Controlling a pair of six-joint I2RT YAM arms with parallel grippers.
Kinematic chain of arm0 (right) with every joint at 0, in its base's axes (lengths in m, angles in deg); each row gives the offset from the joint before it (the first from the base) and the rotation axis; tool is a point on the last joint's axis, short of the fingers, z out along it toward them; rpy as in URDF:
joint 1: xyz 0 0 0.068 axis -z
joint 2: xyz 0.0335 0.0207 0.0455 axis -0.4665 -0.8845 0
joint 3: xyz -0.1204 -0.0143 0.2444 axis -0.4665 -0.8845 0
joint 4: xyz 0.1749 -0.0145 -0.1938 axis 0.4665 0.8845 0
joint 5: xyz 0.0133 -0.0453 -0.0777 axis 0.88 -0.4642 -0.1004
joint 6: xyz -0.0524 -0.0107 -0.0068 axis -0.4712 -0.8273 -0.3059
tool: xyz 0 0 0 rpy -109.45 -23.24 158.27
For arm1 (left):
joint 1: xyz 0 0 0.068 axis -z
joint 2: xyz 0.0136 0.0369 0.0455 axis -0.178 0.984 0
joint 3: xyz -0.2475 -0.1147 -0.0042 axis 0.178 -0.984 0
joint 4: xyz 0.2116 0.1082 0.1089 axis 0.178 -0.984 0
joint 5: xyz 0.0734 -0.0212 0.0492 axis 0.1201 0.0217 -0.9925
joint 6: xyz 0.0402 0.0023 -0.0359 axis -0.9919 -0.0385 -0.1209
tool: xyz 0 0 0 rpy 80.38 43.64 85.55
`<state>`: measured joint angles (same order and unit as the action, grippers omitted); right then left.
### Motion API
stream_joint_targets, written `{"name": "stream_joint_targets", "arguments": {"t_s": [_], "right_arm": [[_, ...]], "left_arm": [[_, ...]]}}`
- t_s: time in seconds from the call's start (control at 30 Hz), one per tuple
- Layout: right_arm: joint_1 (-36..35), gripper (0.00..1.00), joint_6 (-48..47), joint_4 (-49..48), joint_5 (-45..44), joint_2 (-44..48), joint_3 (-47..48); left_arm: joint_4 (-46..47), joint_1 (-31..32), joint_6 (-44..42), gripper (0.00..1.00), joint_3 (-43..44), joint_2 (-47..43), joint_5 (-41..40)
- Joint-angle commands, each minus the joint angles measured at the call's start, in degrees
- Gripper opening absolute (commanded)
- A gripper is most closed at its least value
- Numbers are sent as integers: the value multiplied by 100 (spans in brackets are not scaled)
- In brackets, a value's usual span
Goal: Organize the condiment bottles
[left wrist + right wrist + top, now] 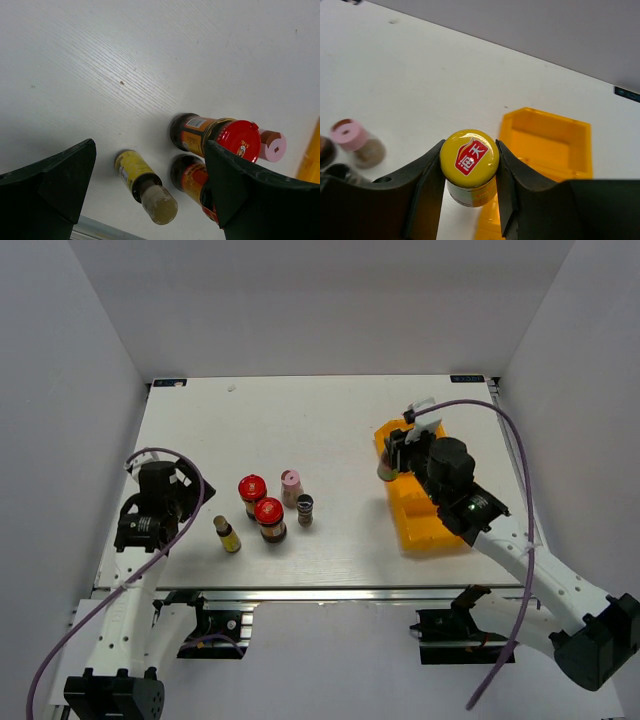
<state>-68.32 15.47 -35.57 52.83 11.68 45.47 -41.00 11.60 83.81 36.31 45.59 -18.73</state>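
My right gripper (pixel 393 454) is shut on the slim yellow-capped sauce bottle (pixel 384 469), holding it upright by its cap (pixel 469 157) at the left edge of the yellow tray (pixel 428 525). The other five stand grouped at centre-left: two red-lidded jars (pixel 252 487) (pixel 268 512), the pink-capped bottle (pixel 291 482), the grey-topped shaker (pixel 305 508) and the slim brown bottle (pixel 228 533). My left gripper (pixel 158 502) is open and empty, left of the group. In its wrist view the brown bottle (pixel 145 187) lies between the fingers' lines, with a red-lidded jar (pixel 235 140) behind the right finger (pixel 240 185).
The yellow tray (pixel 546 145) has three compartments, and those in view hold nothing. It lies at the right side, running from the back toward the near edge. The table's metal front rail (pixel 300 592) is just below the bottle group. Grey walls enclose the table.
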Motion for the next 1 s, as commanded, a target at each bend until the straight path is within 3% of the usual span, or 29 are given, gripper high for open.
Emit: {"name": "stream_joint_targets", "arguments": {"t_s": [0.0, 0.17, 0.43, 0.6, 0.97], "right_arm": [[806, 2, -135, -669, 315, -187, 624], [2167, 0, 199, -695, 1258, -996, 1273], [3109, 0, 287, -932, 1654, -2359, 2057], [3374, 0, 560, -1038, 2296, -3167, 2556], [3374, 1, 525, -1125, 2006, -3634, 2190]], "left_arm": [[54, -11, 28, 98, 50, 93, 162], [-279, -11, -165, 98, 322, 251, 93], [-947, -20, -314, 98, 586, 76, -66], [-1150, -11, -393, 98, 604, -83, -84], [-1054, -11, -455, 98, 516, -101, 215]]}}
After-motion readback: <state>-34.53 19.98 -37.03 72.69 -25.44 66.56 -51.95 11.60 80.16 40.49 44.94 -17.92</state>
